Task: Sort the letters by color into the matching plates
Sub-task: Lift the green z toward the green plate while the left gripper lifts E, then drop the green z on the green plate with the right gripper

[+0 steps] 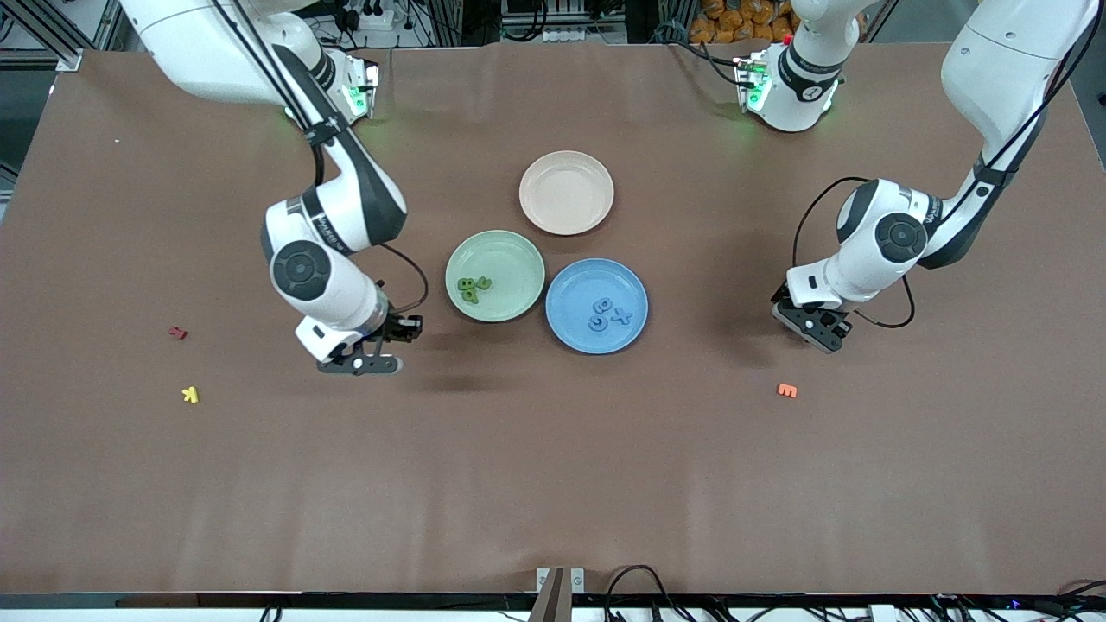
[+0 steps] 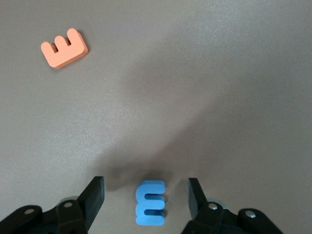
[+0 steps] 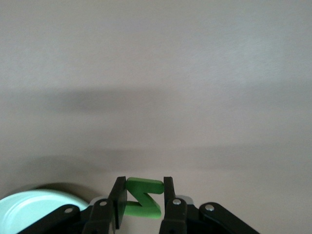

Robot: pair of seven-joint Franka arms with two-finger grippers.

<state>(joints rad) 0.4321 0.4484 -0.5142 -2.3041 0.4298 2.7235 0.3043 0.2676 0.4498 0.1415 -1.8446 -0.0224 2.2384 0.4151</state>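
Nearest the front camera, the stray letters are lying loose on the table (image 1: 553,484): a yellow letter (image 1: 190,395) and a red letter (image 1: 178,332) toward the right arm's end, and an orange E (image 1: 786,390) toward the left arm's end. We are leaving these alone.

A little farther in, we are holding a green letter (image 3: 142,197) in the right gripper (image 1: 363,363), fingers closed on it edge to edge, up over bare table beside the green plate (image 1: 518,259). That plate's rim is showing at the corner of the right wrist view. The left gripper (image 1: 816,328) is hanging low over a blue E (image 2: 150,203), fingers spread wide with the letter lying flat on the table between them and not yet touched.

Farther still, the green plate is already holding three green letters (image 1: 473,288), and the blue plate (image 1: 570,324), touching it, is holding three blue letters (image 1: 607,314). The pink plate (image 1: 566,192), farthest of all, is sitting empty.

So we judge we are on the last letter of each colour. Next, the right gripper needs carrying over the green plate and opening there; the left needs lowering, closing on the blue E, then carrying to the blue plate.
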